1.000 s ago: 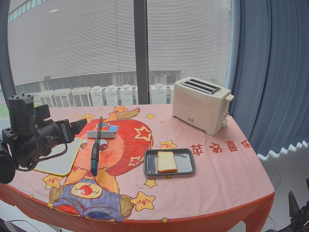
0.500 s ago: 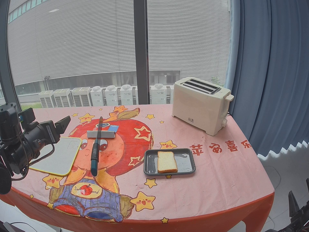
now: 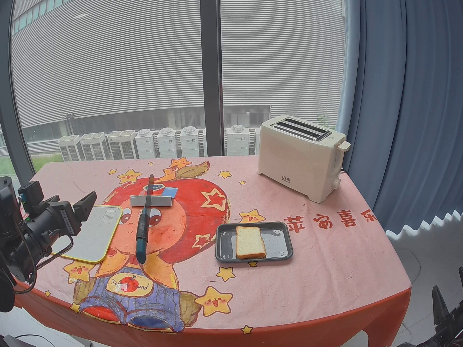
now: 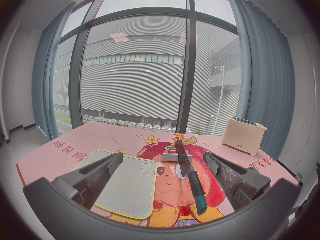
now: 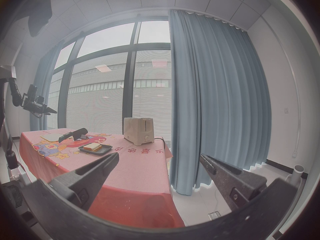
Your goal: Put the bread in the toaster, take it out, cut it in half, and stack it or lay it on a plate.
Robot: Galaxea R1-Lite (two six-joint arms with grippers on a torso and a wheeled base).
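Note:
A slice of bread [image 3: 250,242] lies flat in a grey tray [image 3: 281,246] at the middle front of the table. The cream toaster [image 3: 301,156] stands at the back right with both slots empty. A teal-handled knife [image 3: 143,220] lies left of the tray, its blade propped on a small grey block [image 3: 159,201]. My left gripper [image 3: 82,206] hovers at the table's left edge, beside the cutting board [image 3: 94,232], open and empty [image 4: 162,159]. My right gripper [image 5: 159,158] is open and empty, off the table's right side and above its top. From there the toaster [image 5: 139,130] and bread [image 5: 92,146] are far off.
A blue curtain [image 3: 410,97] hangs close behind and right of the toaster. The window [image 3: 144,63] runs along the table's back edge. The cloth between the tray and the toaster is bare, as is the front right corner.
My left arm has drawn back to the left, from above the cutting board to the table's left edge. The bread, knife and toaster have stayed put.

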